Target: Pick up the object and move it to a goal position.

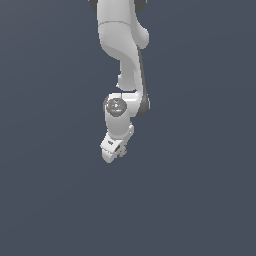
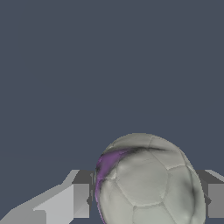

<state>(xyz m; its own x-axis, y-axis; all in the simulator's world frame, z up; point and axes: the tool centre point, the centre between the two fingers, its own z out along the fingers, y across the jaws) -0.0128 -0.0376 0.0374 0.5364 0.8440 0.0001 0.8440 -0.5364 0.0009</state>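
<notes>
No text, label, brand, number or sign can be read anywhere in either view.

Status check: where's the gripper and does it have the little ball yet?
White gripper closed on the small beige-grey panelled ball with a purple patch, a finger on each side. Nothing else visible around it, only the dark blue-grey background.

Only a plain dark slate-blue surface (image 1: 200,200), seemingly featureless.

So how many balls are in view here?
1. The ball sits between the tool's fingers in the wrist view; in the exterior view it is barely visible at the tool. Nothing else shows.
</notes>
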